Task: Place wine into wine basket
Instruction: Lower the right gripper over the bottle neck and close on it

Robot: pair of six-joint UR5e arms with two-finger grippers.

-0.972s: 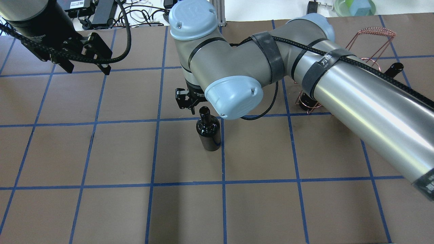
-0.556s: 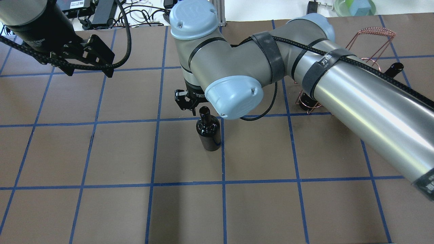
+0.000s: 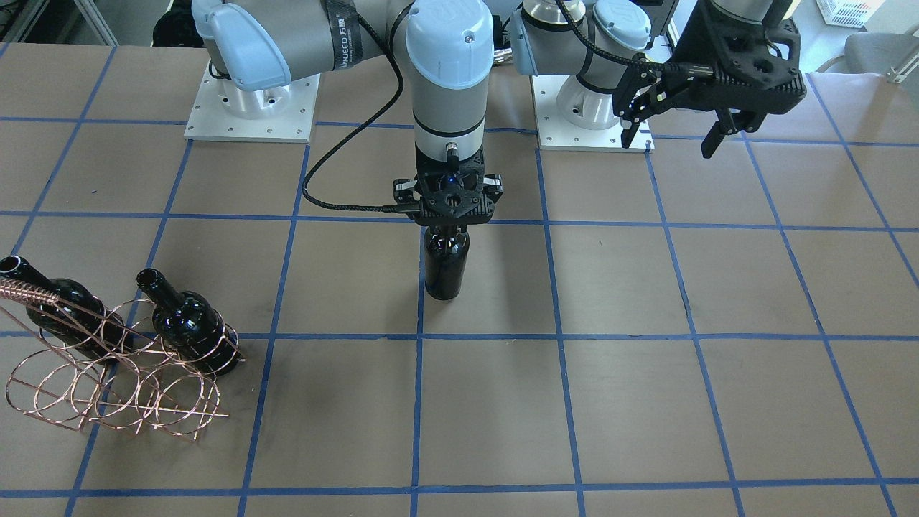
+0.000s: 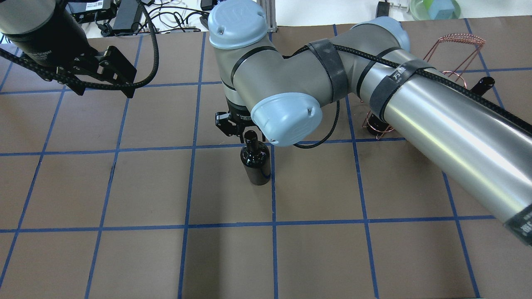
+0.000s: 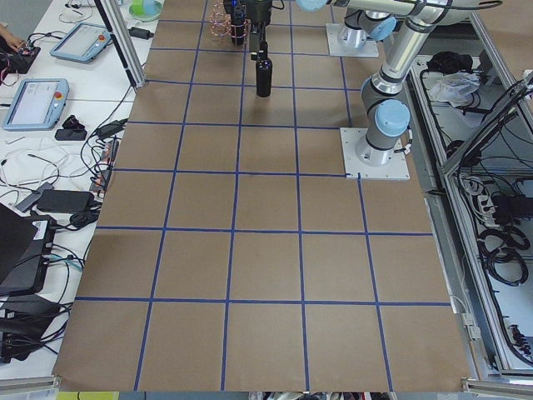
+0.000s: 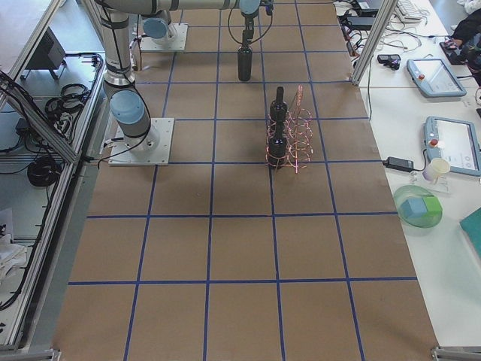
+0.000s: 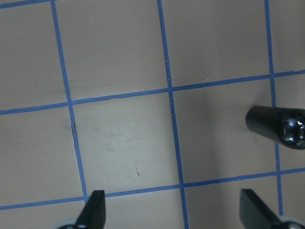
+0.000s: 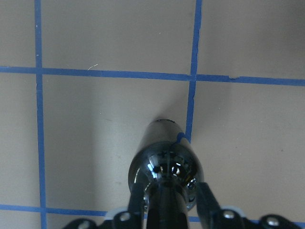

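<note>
A near-black wine bottle (image 3: 445, 262) stands upright on the brown table near its middle; it also shows in the overhead view (image 4: 255, 164) and the left wrist view (image 7: 276, 126). My right gripper (image 3: 446, 224) points straight down over it. In the right wrist view the gripper (image 8: 167, 205) is closing, with a finger on each side of the bottle (image 8: 164, 157) at its neck. My left gripper (image 4: 104, 92) is open and empty, hanging high and well to the left of the bottle. The copper wire basket (image 3: 25, 291) stands at the far right of the overhead view (image 4: 461, 39).
Two more dark bottles (image 3: 190, 319) (image 3: 57, 301) lean in the basket's loops. My right arm's long silver link (image 4: 449, 124) crosses above the table's right half. Cables and power bricks (image 4: 124, 12) and a green bowl (image 4: 434, 8) lie beyond the far edge.
My left gripper has barely moved, still to the left and far side, away from the bottle. The right gripper and the bottle have hardly moved.
</note>
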